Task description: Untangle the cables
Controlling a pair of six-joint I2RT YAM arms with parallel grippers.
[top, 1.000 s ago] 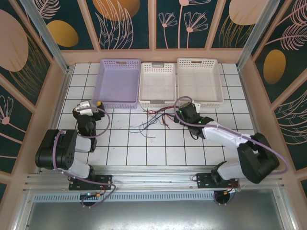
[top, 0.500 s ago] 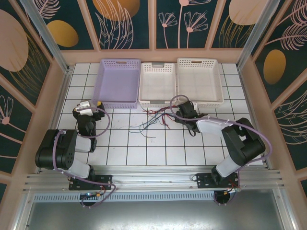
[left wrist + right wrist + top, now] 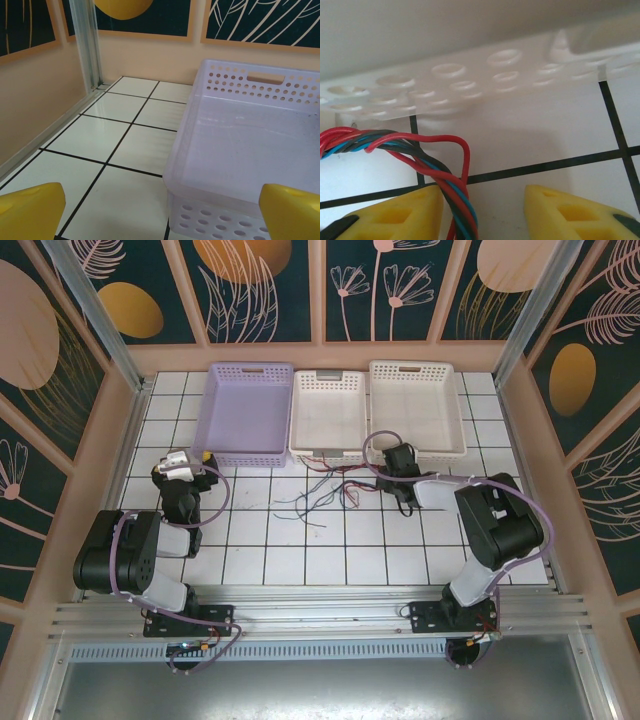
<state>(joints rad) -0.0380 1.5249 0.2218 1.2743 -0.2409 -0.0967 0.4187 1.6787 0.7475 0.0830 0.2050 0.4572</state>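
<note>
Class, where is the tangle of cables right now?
Top view: the cables lie on the tiles before the middle white basket, their right end between the right gripper's fingers.

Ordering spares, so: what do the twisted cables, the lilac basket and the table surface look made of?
Cables: glossy plastic-insulated wire, by the smooth coloured sheaths. Lilac basket: translucent moulded plastic, punched holes. Table surface: glossy white tile, possibly printed; dark grid lines, reflections.
</note>
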